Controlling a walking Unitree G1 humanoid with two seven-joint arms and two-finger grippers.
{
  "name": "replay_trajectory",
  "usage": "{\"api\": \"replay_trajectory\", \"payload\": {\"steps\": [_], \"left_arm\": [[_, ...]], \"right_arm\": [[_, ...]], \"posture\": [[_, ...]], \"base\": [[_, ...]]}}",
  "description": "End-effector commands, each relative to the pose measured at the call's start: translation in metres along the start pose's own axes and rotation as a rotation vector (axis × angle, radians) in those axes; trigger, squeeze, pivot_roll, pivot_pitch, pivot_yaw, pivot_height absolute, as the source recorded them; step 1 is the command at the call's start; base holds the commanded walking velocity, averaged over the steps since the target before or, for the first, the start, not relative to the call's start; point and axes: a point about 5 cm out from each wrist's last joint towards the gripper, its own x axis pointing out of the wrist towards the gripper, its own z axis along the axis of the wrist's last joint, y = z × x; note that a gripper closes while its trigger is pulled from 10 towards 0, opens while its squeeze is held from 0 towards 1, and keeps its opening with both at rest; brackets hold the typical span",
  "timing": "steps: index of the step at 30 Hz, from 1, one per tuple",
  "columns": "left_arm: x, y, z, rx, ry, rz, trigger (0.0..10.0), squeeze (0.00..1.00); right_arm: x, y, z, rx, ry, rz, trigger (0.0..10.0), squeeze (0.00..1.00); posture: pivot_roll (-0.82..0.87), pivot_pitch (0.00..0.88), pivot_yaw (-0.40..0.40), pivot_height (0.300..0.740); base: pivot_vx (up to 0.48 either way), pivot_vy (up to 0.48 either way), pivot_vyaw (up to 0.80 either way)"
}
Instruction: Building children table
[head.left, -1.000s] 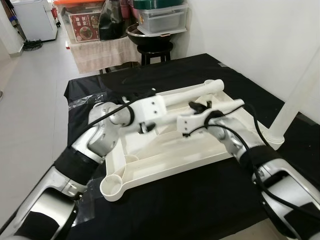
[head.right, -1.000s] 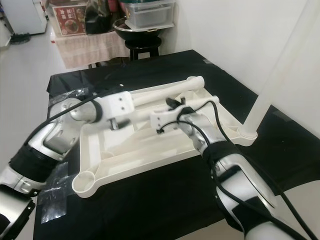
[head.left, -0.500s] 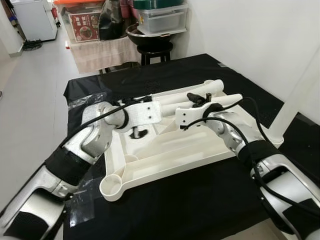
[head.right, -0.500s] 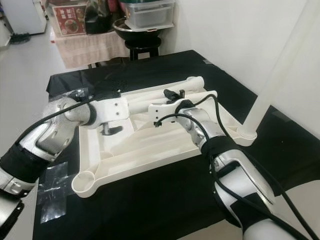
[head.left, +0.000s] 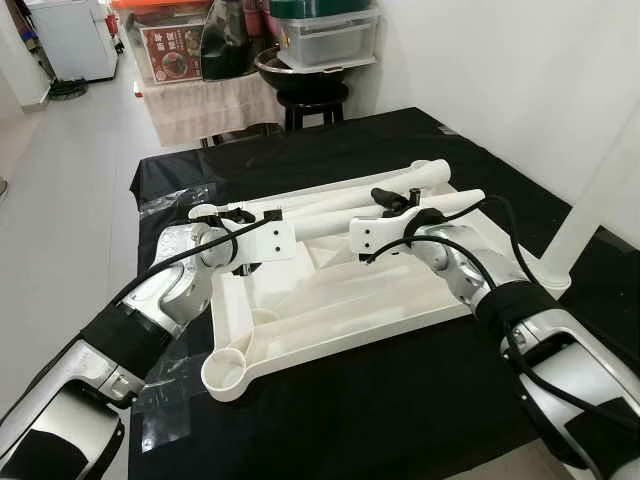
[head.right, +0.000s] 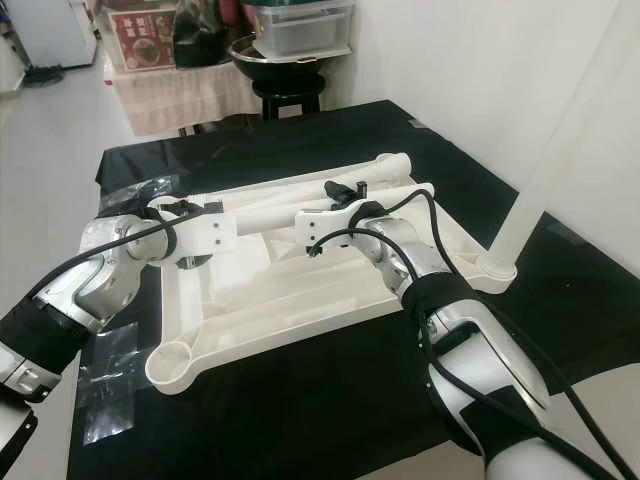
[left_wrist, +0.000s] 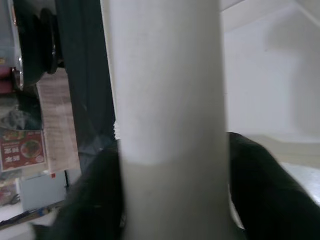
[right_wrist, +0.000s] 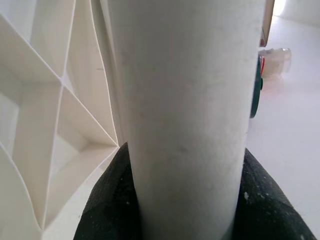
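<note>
A white plastic tabletop (head.left: 330, 300) lies upside down on the black-covered table (head.left: 400, 400). Two white tube legs (head.left: 425, 175) (head.left: 462, 201) lie side by side across it. My left gripper (head.left: 232, 214) is shut on one leg (left_wrist: 165, 100) near the tabletop's left rim, its black fingers (left_wrist: 260, 190) on either side. My right gripper (head.left: 390, 200) is shut on a leg (right_wrist: 185, 100) over the middle, above the ribbed underside. A further leg (head.left: 590, 200) stands upright in the right corner socket. The near-left socket (head.left: 225, 372) holds nothing.
Behind the table stand a black stool with a metal bowl and plastic boxes (head.left: 315, 50) and a towel-draped rack (head.left: 205, 105). A white wall runs along the right. Clear tape (head.left: 165, 410) lies on the cloth by the table's left edge.
My left gripper has slid left and lower along its leg, from over the tabletop's middle to its left rim. My right gripper rose slightly early on and has since held still.
</note>
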Motion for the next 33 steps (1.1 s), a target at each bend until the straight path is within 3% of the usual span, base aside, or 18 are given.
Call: {"api": "replay_trajectory", "payload": {"steps": [1, 12, 14, 15, 20, 23, 24, 27, 31, 33], "left_arm": [[0.004, -0.009, -0.016, 0.008, 0.082, -0.037, 0.0, 0.0], [0.005, -0.007, -0.019, 0.024, 0.097, -0.007, 0.0, 0.0], [0.006, -0.007, -0.019, 0.024, 0.097, -0.003, 0.0, 0.0], [0.006, -0.006, -0.02, 0.018, 0.093, 0.008, 0.0, 0.0], [0.005, -0.003, -0.021, 0.001, 0.083, 0.027, 0.0, 0.0], [0.003, 0.001, -0.029, -0.017, 0.088, 0.049, 0.0, 0.0], [0.003, 0.001, -0.029, -0.017, 0.088, 0.049, 0.0, 0.0], [0.002, 0.001, -0.036, -0.018, 0.103, 0.06, 0.0, 0.0], [0.002, 0.001, -0.041, -0.024, 0.119, 0.069, 0.0, 0.0], [0.002, 0.003, -0.049, -0.038, 0.145, 0.091, 0.0, 0.0]], "right_arm": [[-0.001, -0.009, -0.002, 0.05, 0.003, -0.038, 0.0, 0.0], [-0.001, -0.009, -0.002, 0.055, 0.003, -0.038, 0.0, 0.0], [-0.001, -0.009, -0.003, 0.055, 0.004, -0.04, 0.4, 0.0], [-0.002, -0.01, -0.004, 0.092, 0.008, -0.042, 10.0, 1.0], [-0.004, -0.019, -0.008, 0.137, 0.005, -0.091, 10.0, 1.0], [-0.014, -0.051, -0.016, 0.141, -0.043, -0.269, 10.0, 1.0], [-0.014, -0.051, -0.016, 0.141, -0.043, -0.269, 10.0, 1.0], [-0.024, -0.071, -0.011, 0.104, -0.131, -0.379, 10.0, 1.0], [-0.033, -0.082, -0.006, 0.105, -0.221, -0.42, 10.0, 1.0], [-0.04, -0.081, -0.005, 0.203, -0.295, -0.365, 10.0, 1.0]], "posture": [[-0.09, 0.052, 0.031, 0.74], [-0.09, 0.057, 0.031, 0.74], [-0.09, 0.057, 0.031, 0.74], [-0.09, 0.058, 0.03, 0.74], [-0.09, 0.058, 0.03, 0.74], [-0.09, 0.062, 0.032, 0.74], [-0.09, 0.062, 0.032, 0.74], [-0.1, 0.062, 0.031, 0.74], [-0.1, 0.063, 0.033, 0.74], [-0.1, 0.067, 0.033, 0.74]], "base": [[0.0, 0.0, 0.0], [0.0, 0.0, 0.0], [0.0, 0.0, 0.0], [0.0, 0.0, 0.0], [0.0, 0.0, 0.0], [0.0, 0.0, 0.0], [0.0, 0.0, 0.0], [0.0, 0.0, 0.0], [0.0, 0.0, 0.0], [0.0, 0.0, 0.0]]}}
